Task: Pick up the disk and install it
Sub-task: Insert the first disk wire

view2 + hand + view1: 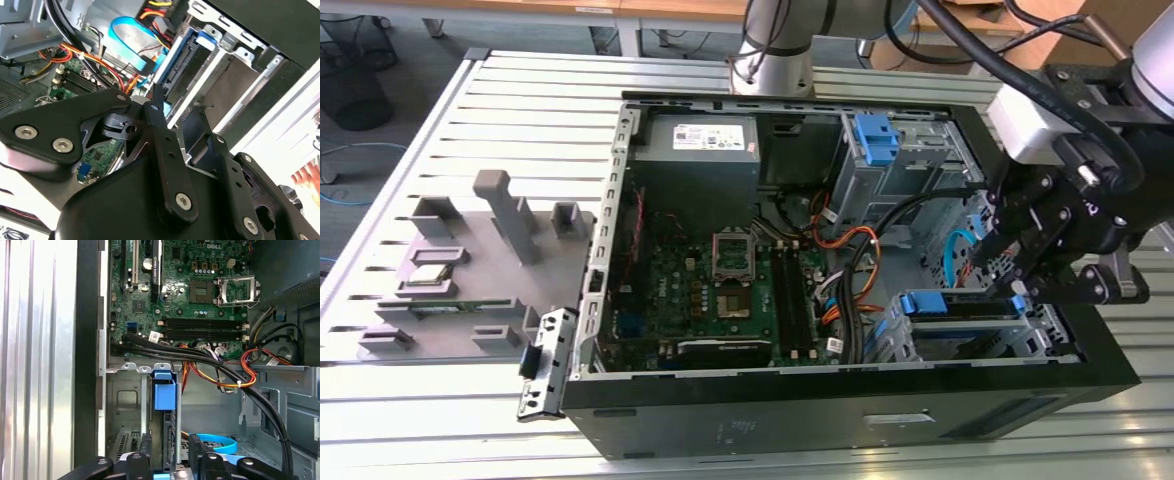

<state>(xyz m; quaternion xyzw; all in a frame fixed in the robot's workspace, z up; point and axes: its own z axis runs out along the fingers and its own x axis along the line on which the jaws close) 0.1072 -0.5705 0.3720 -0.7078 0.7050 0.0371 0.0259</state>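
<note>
1. Your disk [164, 390] stands on edge in the drive cage [125, 400].
2. It lies straight ahead of the pincer [170, 439], with its long axis running away from the fingertips.
3. Your pincer is narrowly parted astride the disk's near end and seems to clamp nothing.

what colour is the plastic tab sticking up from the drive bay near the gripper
Blue; the plastic tab shows best in the first wrist view.

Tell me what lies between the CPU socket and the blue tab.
First wrist view: memory slots and a black cable bundle lie between the CPU socket and the blue tab.
</note>
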